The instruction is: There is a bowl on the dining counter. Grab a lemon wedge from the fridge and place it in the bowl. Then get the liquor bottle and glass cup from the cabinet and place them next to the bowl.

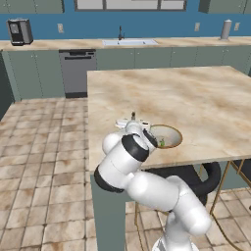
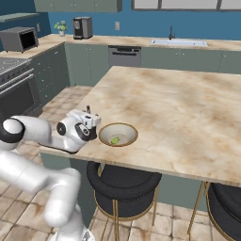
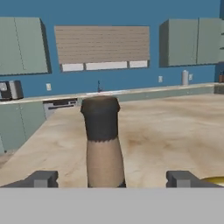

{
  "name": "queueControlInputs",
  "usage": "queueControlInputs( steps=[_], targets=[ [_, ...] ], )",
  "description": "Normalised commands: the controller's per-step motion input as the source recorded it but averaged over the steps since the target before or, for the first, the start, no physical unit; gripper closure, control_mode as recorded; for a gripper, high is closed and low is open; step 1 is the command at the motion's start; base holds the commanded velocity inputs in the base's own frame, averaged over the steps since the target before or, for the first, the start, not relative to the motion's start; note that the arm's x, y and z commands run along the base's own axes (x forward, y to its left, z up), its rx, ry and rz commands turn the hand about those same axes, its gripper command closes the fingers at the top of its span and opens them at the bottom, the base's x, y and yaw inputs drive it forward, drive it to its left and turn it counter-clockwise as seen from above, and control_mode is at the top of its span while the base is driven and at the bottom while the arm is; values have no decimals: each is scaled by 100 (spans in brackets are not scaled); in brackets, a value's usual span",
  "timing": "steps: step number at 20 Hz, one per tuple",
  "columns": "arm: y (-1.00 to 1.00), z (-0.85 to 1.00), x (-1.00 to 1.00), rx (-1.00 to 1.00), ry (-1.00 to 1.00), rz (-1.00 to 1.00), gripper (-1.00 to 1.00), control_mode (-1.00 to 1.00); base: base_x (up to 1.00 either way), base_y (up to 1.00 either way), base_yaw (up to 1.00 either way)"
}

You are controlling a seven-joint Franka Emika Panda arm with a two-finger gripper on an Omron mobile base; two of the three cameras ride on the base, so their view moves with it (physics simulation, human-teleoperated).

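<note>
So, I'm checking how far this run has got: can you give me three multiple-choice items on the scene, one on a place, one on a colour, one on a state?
1. Where does the lemon wedge lie?
A. In the sink
B. In the bowl
C. On the floor

2. What colour is the bowl's rim?
A. Tan-gold
B. Blue
C. Red

3. How does the gripper stand?
A. Shut on the bowl's rim
B. Shut on the lemon wedge
C. Open, one finger on each side of the liquor bottle

Answers:
1 B: the right base view shows the yellow-green piece inside the bowl on the dining counter.
2 A: both base views show a tan-gold rim around an off-white inside.
3 C: the hand view shows both fingers standing well apart from the bottle's neck.
</note>
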Motion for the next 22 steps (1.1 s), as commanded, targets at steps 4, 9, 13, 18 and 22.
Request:
queueControlInputs(
  steps=[4, 9, 13, 18, 22],
  targets=[
    [0, 49, -18, 0, -21, 0, -100, -100, 0, 0, 0],
    [0, 91, -15, 0, -24, 0, -100, -100, 0, 0, 0],
    [0, 100, -38, 1, -21, 0, -100, -100, 0, 0, 0],
    [-3, 100, -65, 4, -9, 0, -100, -100, 0, 0, 0],
    [-11, 100, -75, 6, 1, 2, -100, -100, 0, 0, 0]
  ],
)
